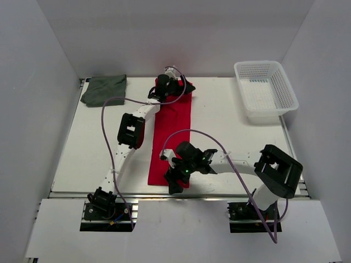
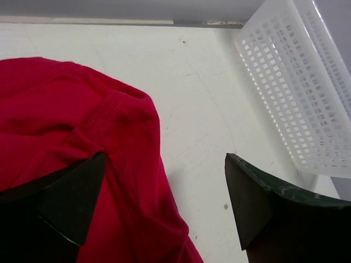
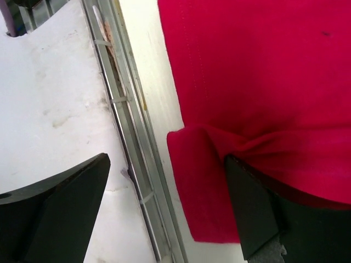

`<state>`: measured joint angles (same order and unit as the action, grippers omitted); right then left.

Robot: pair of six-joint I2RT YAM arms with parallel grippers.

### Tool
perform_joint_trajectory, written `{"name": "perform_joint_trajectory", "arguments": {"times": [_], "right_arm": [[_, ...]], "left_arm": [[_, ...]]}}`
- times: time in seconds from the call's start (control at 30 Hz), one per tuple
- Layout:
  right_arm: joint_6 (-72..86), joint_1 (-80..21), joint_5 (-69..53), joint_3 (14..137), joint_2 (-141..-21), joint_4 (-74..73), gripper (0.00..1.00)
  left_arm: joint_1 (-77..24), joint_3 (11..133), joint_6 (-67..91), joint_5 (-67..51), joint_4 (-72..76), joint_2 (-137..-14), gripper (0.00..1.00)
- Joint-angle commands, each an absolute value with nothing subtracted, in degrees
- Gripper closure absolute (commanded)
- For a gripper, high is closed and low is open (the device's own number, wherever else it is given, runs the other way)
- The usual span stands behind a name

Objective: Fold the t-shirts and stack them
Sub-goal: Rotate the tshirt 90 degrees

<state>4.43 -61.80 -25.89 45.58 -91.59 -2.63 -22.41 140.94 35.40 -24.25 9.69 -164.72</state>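
The red t-shirt (image 1: 173, 126) lies folded into a long narrow strip down the middle of the table (image 1: 230, 137). My left gripper (image 1: 176, 86) is at its far end, jaws open. In the left wrist view one finger rests on the red cloth (image 2: 66, 120) and the other is over bare table, with the gripper (image 2: 164, 203) straddling the cloth's edge. My right gripper (image 1: 176, 183) is at the strip's near end, open. One of its fingers is on the red hem (image 3: 263, 82), and the gripper (image 3: 164, 211) spans the near corner. The dark grey-green t-shirt (image 1: 104, 89) lies folded at the back left.
A white mesh basket (image 1: 266, 87) stands at the back right and also shows in the left wrist view (image 2: 307, 82). A metal rail (image 3: 129, 142) runs along the table's near edge, right beside the red hem. White walls enclose the table.
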Motion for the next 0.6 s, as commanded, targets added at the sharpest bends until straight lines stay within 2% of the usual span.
{"name": "perform_joint_trajectory", "arguments": {"times": [0.0,0.2,0.33,0.4,0.53,0.57], "right_arm": [[4.1,-62.2,-22.4,47.2,-87.5,-6.2,0.10],[2.3,-62.4,-16.2,48.9,-82.4,-7.3,0.10],[1.1,-62.4,-7.8,48.2,-79.9,-9.1,0.10],[2.7,-62.5,-4.5,47.8,-79.5,-9.8,0.10],[2.7,-63.4,-5.5,46.7,-79.1,-10.6,0.10],[2.6,-63.8,-5.6,46.1,-79.3,-10.9,0.10]], "left_arm": [[-22.0,140.5,31.5,-21.6,8.1,-155.3,0.00],[-22.0,135.0,25.9,-22.9,2.0,-137.6,0.00],[-22.0,130.1,19.6,-24.6,-7.4,-127.1,0.00],[-22.0,127.0,17.8,-20.8,-16.1,-122.2,0.00],[-22.0,102.9,17.3,-8.0,-22.9,-105.0,0.00],[-22.0,97.3,17.3,-5.8,-22.9,-96.7,0.00]]}}
